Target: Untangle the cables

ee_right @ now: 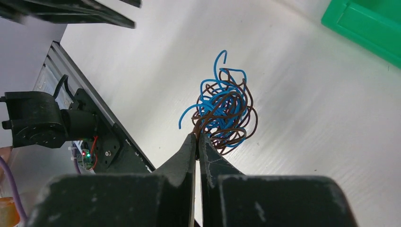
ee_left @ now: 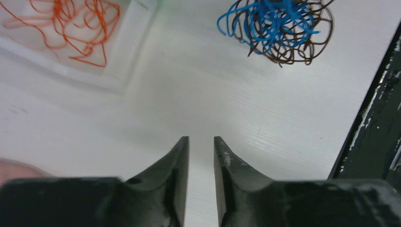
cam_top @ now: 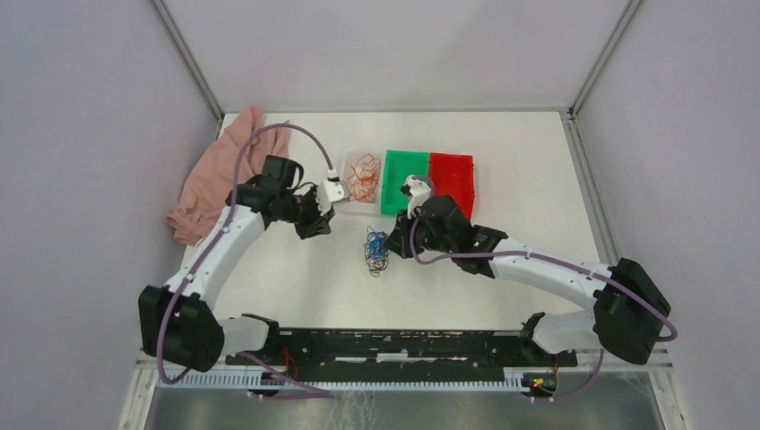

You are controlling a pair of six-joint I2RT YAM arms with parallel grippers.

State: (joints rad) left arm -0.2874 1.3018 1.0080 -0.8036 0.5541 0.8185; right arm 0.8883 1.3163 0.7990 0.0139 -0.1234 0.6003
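The tangle of thin blue and dark brown wires (cam_top: 376,250) hangs from the right gripper above the white table (cam_top: 538,179), at mid-table, near side of the trays. The right gripper (ee_right: 197,140) is closed to a slit, its tips pinching brown strands at the tangle's right edge. Loose orange-red wires (cam_top: 363,176) lie in a clear plastic tray (cam_top: 358,209) on the far side. The left gripper (ee_left: 201,142) is narrowly parted, holding nothing, left of the tangle. A green tray (cam_top: 394,184) and a red tray (cam_top: 453,179) adjoin to the right. A pink cloth (cam_top: 220,179) lies far left.
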